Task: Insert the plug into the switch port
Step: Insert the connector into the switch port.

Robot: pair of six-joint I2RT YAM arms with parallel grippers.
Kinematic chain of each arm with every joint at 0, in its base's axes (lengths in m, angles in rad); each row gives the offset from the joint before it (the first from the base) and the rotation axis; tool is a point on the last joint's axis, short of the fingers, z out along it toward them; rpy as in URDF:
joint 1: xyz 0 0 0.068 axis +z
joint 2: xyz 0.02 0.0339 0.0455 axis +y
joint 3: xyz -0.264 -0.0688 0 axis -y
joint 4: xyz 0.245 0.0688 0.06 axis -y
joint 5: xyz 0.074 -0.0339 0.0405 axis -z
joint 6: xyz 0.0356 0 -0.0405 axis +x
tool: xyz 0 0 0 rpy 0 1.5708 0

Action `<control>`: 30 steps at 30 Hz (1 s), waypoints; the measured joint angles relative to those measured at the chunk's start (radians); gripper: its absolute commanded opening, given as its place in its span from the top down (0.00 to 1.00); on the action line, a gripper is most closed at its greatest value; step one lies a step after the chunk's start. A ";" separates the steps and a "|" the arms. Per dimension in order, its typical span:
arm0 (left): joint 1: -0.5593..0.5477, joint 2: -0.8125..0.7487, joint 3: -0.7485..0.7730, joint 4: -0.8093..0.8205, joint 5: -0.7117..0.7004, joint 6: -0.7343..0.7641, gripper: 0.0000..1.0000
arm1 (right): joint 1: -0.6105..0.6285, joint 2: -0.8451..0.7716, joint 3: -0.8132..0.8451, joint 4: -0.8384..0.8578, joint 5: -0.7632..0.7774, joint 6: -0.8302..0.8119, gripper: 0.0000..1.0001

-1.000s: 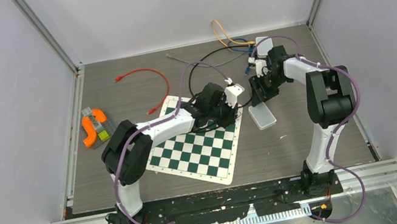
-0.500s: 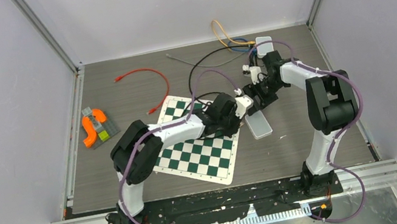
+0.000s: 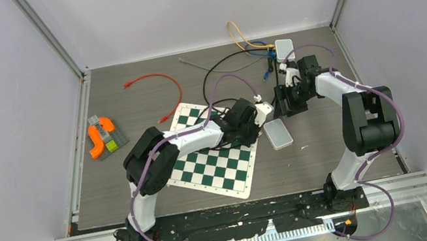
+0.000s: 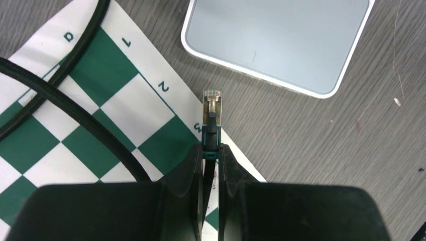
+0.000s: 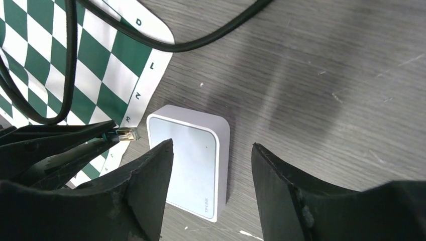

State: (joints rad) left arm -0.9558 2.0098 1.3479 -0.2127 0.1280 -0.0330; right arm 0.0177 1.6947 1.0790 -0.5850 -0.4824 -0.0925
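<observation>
The white switch (image 3: 278, 133) lies flat on the table just right of the chess mat; its ports do not show. My left gripper (image 3: 256, 123) is shut on the black cable just behind the clear plug (image 4: 211, 100), which sticks out past the fingertips over the mat's corner. The plug points at the switch (image 4: 279, 42) with a short gap of table between them. My right gripper (image 3: 288, 106) hangs open just beyond the switch. In the right wrist view the switch (image 5: 188, 155) lies below the open right gripper (image 5: 212, 145), and the plug (image 5: 126, 134) comes in from the left.
The green and white chess mat (image 3: 205, 165) lies under the left arm, with black cable (image 4: 60, 105) looping over it. A red cable (image 3: 159, 90) and an orange object (image 3: 101, 137) lie at the left. Another white box (image 3: 284, 49) and yellow and blue cables (image 3: 247, 41) sit at the back.
My left arm lowered the plug close to the switch. The right gripper widened, drew back right, and the switch shifted slightly nearer.
</observation>
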 measured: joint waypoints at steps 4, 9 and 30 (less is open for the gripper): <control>-0.001 0.025 0.029 -0.003 0.000 0.000 1.00 | -0.005 0.000 -0.030 0.022 -0.006 0.037 0.38; -0.005 0.050 0.055 -0.011 0.000 0.000 1.00 | -0.005 0.001 -0.058 0.054 -0.040 0.057 0.38; -0.005 0.079 0.092 -0.017 0.009 0.021 1.00 | -0.011 0.067 -0.075 0.093 -0.129 0.031 0.49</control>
State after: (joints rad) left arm -0.9604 2.0884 1.4399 -0.2295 0.1368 -0.0124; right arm 0.0071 1.7615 1.0039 -0.4919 -0.6109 -0.0616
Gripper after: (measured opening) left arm 0.090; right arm 0.524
